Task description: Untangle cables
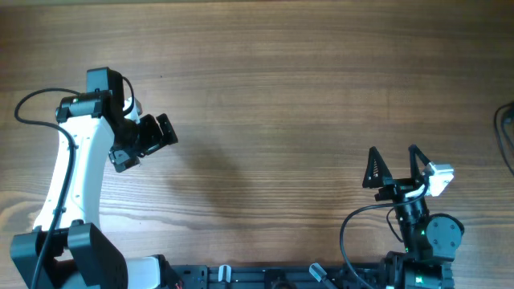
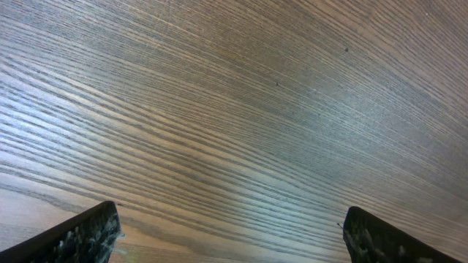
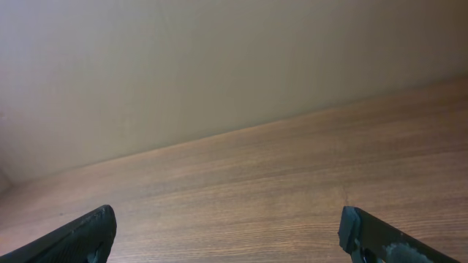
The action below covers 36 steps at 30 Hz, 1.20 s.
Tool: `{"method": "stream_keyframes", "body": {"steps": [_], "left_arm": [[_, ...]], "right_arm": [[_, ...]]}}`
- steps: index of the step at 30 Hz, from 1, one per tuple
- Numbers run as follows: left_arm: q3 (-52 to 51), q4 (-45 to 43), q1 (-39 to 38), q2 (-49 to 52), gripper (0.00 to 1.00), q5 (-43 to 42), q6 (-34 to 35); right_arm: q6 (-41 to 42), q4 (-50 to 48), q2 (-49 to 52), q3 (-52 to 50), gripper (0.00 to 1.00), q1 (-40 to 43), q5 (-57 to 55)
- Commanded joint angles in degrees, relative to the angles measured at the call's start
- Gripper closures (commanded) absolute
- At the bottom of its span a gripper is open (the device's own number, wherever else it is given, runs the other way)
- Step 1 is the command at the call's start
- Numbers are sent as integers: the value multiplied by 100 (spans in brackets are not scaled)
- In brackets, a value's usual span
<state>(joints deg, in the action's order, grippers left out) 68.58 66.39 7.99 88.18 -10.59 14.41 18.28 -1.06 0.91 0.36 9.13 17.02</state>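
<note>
While both arms are positioned over the wooden table (image 1: 281,72), the left gripper (image 1: 144,143) is seen at the left side with its jaws spread wide. In the left wrist view its fingertips (image 2: 88,237) are set far apart, and only wood grain is seen between them. The right gripper (image 1: 393,156) is placed at the near right, likewise spread open, with nothing gripped. A pale wall (image 3: 219,66) is shown beyond the table's far edge in the right wrist view. Only a thin dark curve of the cables (image 1: 502,132) is caught at the extreme right edge of the overhead view, well apart from both grippers and cut off by the frame.
</note>
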Motion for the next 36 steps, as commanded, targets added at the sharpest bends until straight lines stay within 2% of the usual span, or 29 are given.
{"method": "stream_keyframes", "body": {"steps": [1, 9, 15, 22, 30, 34, 36], "left_arm": [[-13, -20, 17, -44, 0, -31, -74], [-13, -17, 17, -44, 0, -48, -190], [-11, -74, 17, -44, 0, -531, -522], [-11, -466, -199, -402, 1, -544, -597], [0, -769, -1121, -2715, 0, -503, -629], [0, -796, -1423, -3703, 0, -566, -332], [0, -791, -1547, -4188, 0, -564, 105]], "right_arm": [[-22, -17, -26, -4, 0, -7, -118], [-20, -26, -55, -4, 0, -31, -118], [-17, -24, -72, -4, 0, -730, -118], [-13, -22, -70, -4, 0, -782, -118], [-15, -20, -70, -4, 0, -782, -118], [-15, -22, -70, -7, 0, -782, -118], [-15, -22, -70, -4, 0, -782, -118]]}}
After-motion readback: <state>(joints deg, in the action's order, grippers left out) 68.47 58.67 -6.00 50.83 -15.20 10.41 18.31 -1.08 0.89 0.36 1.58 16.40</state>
